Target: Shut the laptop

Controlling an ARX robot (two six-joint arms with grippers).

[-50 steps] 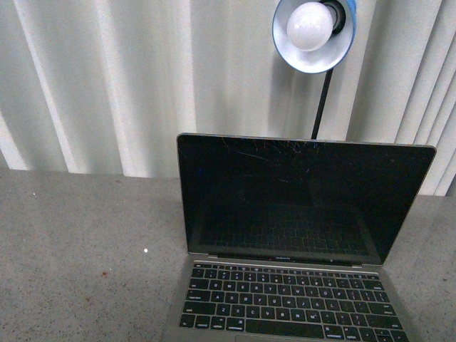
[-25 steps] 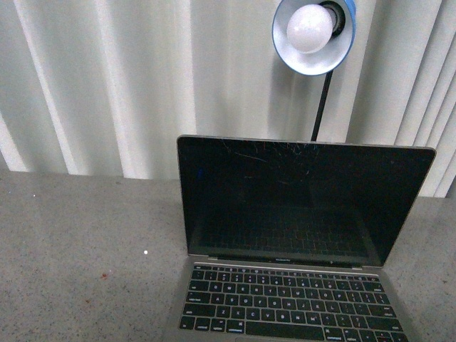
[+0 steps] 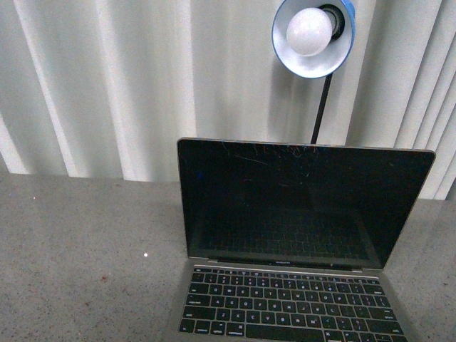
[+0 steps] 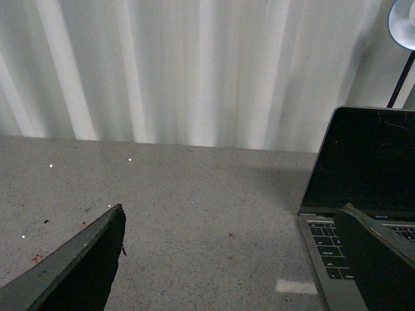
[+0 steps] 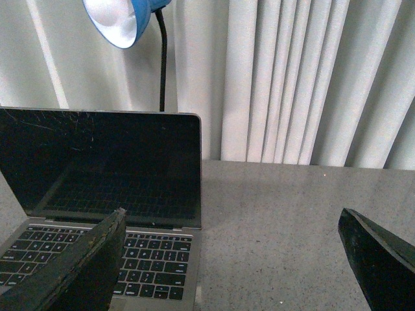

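The grey laptop (image 3: 299, 235) stands open on the grey table, its black scratched screen upright and facing me, its black keys at the bottom of the front view. Neither arm shows in the front view. My left gripper (image 4: 233, 259) is open and empty, low over the table to the left of the laptop (image 4: 363, 175); one finger (image 4: 379, 256) overlaps its keyboard corner. My right gripper (image 5: 237, 253) is open and empty, at the right edge of the laptop (image 5: 104, 168), with one finger (image 5: 84, 265) in front of the keys.
A blue desk lamp (image 3: 313, 35) with a white bulb stands behind the laptop on a black stem, and shows in the right wrist view (image 5: 123, 19). White pleated curtains (image 3: 107, 78) close off the back. The speckled grey table (image 3: 78, 249) stretches to the left.
The view has shifted slightly: the laptop sits a little lower in the frame, with its screen top edge a few pixels down. Nothing else has moved.
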